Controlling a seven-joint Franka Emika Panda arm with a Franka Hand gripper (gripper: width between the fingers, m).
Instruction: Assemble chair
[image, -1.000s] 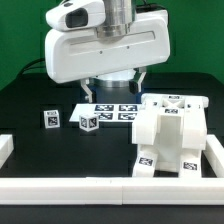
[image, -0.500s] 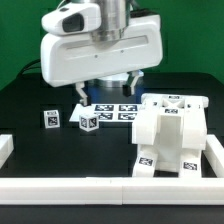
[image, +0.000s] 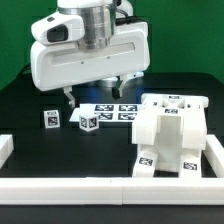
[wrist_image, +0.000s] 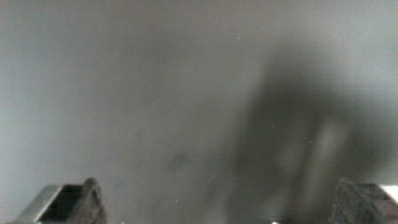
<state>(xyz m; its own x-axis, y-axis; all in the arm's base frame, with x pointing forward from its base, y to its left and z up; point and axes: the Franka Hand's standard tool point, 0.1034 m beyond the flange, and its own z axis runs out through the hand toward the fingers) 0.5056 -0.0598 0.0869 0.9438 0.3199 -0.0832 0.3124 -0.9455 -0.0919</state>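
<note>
Wide-open, empty tool (image: 95, 92) is hovering over the bench (image: 30, 145); small chair block (image: 88, 122) looks light, rigid: pinch its flat sides.

The matte black surface (image: 25, 100) carries a blocky white plastic chair assembly (image: 170, 135) at the exterior view's near right. A small white tagged block (image: 51, 118) and a second tagged block (image: 88, 122) lie left of it. The marker board (image: 118, 111) lies farther back, and a low white rail (image: 90, 188) runs along the near edge.

A green backdrop (image: 195, 40) stands behind the black table (image: 40, 150); a low white rail (image: 70, 187) borders its front edge
</note>
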